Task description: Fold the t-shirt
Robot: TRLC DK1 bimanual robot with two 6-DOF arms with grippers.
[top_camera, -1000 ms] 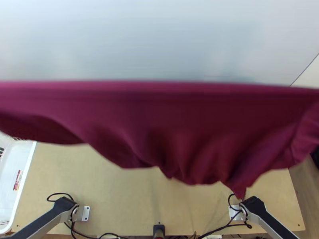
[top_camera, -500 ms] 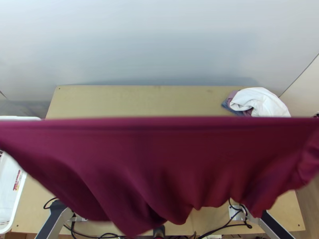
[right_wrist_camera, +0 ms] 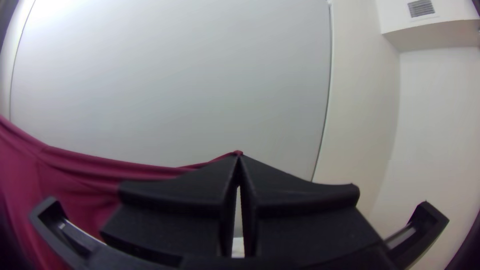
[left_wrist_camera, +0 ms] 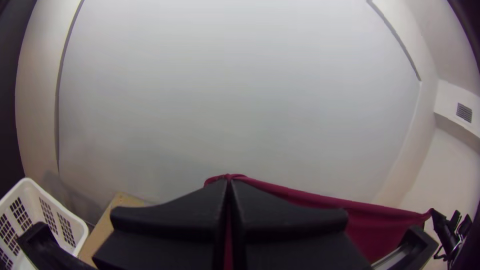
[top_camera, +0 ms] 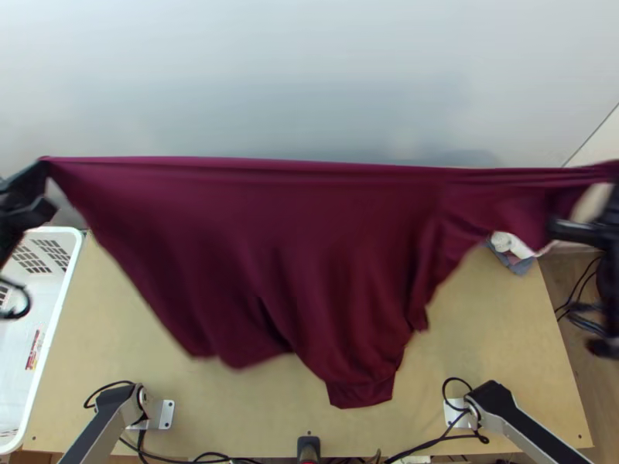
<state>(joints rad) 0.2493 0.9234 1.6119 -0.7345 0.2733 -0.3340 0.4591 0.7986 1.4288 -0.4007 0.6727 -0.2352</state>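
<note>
T-shirt fabric, deep maroon (top_camera: 271, 232), hangs between two grippers, one corner pinched at each. The left gripper (top_camera: 45, 160) has its two wide fingers pressed together on one end of the cloth; in the left wrist view, a small gathered fold pokes out at the tips of the left gripper (left_wrist_camera: 230, 181). The right gripper (top_camera: 610, 232) nips the other end the same way, and its wrist view shows a little knot of cloth at the very tips of the right gripper (right_wrist_camera: 239, 154).

From one gripper to the other the top edge runs taut and almost straight. Below that line the shirt drops open in loose folds, its lowest flap hanging between the grippers and nearer the arms' bases; whether it touches the table I can't tell.

Counting up: one t-shirt, two grippers, one wooden table (top_camera: 483, 325) beneath the shirt, and one white basket (top_camera: 68, 286) with slotted walls, lower than the left gripper and toward that arm's base. Inward from the right gripper, partly covered by the shirt, I make out two other cloths, bunched together: one white cloth (top_camera: 512, 243) and one blue-grey cloth (top_camera: 518, 265)
</note>
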